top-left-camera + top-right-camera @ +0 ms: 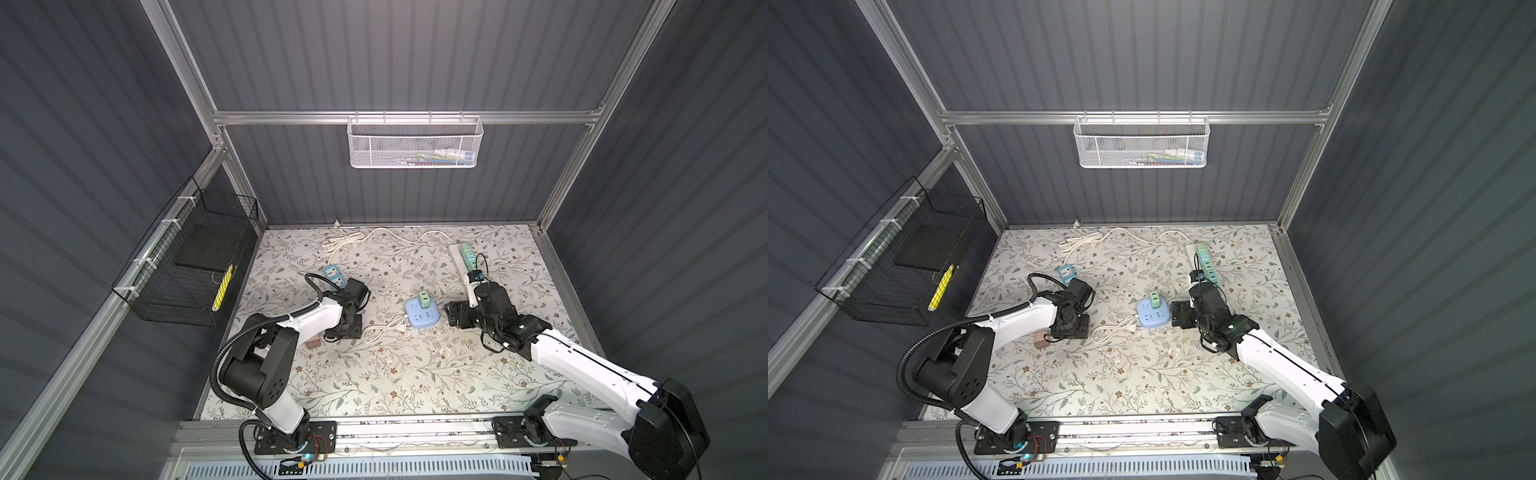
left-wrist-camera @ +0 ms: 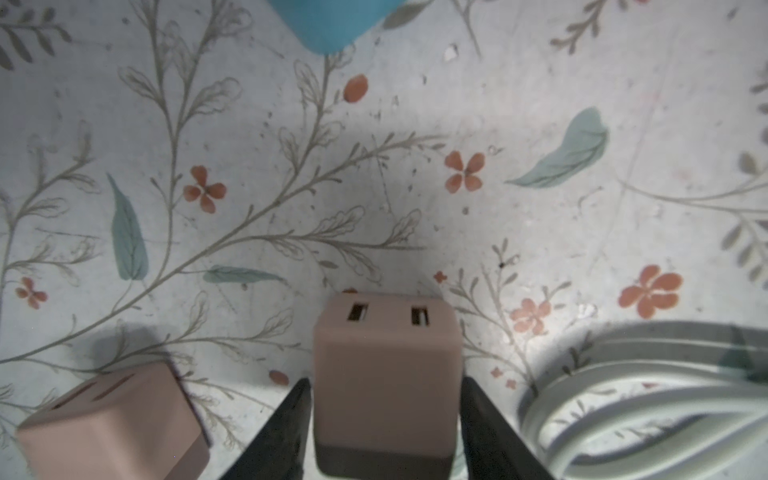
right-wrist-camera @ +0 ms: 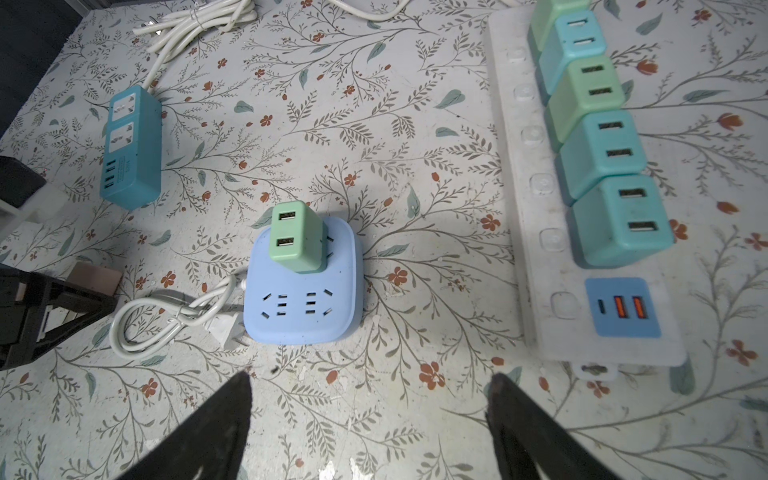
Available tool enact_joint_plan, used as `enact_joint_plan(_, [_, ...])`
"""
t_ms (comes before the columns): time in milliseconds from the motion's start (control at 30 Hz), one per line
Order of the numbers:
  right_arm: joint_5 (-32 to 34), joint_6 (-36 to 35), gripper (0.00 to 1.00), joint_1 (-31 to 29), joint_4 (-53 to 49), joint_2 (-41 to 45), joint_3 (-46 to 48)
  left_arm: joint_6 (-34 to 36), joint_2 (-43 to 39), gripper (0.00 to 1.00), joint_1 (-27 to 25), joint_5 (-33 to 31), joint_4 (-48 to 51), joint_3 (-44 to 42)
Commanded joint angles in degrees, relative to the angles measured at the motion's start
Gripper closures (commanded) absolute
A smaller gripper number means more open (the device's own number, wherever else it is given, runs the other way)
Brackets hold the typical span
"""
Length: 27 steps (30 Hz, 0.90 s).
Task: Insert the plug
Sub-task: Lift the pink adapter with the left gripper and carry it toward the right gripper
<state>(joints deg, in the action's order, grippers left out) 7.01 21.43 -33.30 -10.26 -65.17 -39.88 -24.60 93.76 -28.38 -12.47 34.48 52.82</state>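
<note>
The pink charger plug (image 2: 386, 353) sits between the fingers of my left claw (image 2: 386, 382). The jaws are drawn in narrow, with a black finger against each of its sides. Its face with the two USB slots points toward the far side of the mat. I cannot tell whether it rests on the floral mat (image 1: 374, 374) or hangs just above it.

A second pink plug (image 2: 112, 424) lies tilted on the mat just beside that claw, on its outer side. On the inner side, near the claw, a coiled white cord (image 2: 644, 395) lies between my two claws. Beyond the left fingertips is the teal power strip (image 1: 335, 276).

My right claw (image 3: 370, 378) stands wide apart with nothing in it, hovering well above the mat. Just ahead of its tips is the blue square socket block (image 3: 303, 307), with a green charger (image 3: 293, 237) plugged upright into it. Off to that claw's outer side runs the long white power strip (image 3: 540, 208), carrying a row of teal and green chargers (image 3: 602, 153).
</note>
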Motion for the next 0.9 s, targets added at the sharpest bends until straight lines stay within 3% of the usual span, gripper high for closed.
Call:
enact_joint_plan(0, [0.5,-0.3,0.12,0.0,0.4,0.7,0.6,1.0,2.1,0.45,0.2,-1.7,-0.2,0.4])
enact_joint_plan(267, [1.2,-0.4,0.12,0.0,0.7,0.7,0.8,2.2,-0.3,0.69,-0.1,-3.0,-0.5,1.0])
enact_joint_plan(367, [1.3,-0.4,0.12,0.0,0.9,0.2,0.7,5.0,-6.4,0.7,-1.6,-5.3,-2.7,2.4])
enact_joint_plan(600, [0.6,0.3,0.13,0.1,1.9,-0.4,0.9,15.6,-14.8,0.74,-13.0,-8.7,-23.5,-0.6])
enact_joint_plan(733, [-3.5,0.8,0.16,0.0,0.7,0.7,-0.2,22.3,-17.0,0.81,-17.5,-2.9,-41.2,-7.1])
enact_joint_plan(867, [-9.4,-0.2,0.22,0.0,-0.4,4.1,-1.3,25.4,-17.4,0.81,-19.6,2.9,-48.8,-9.7])
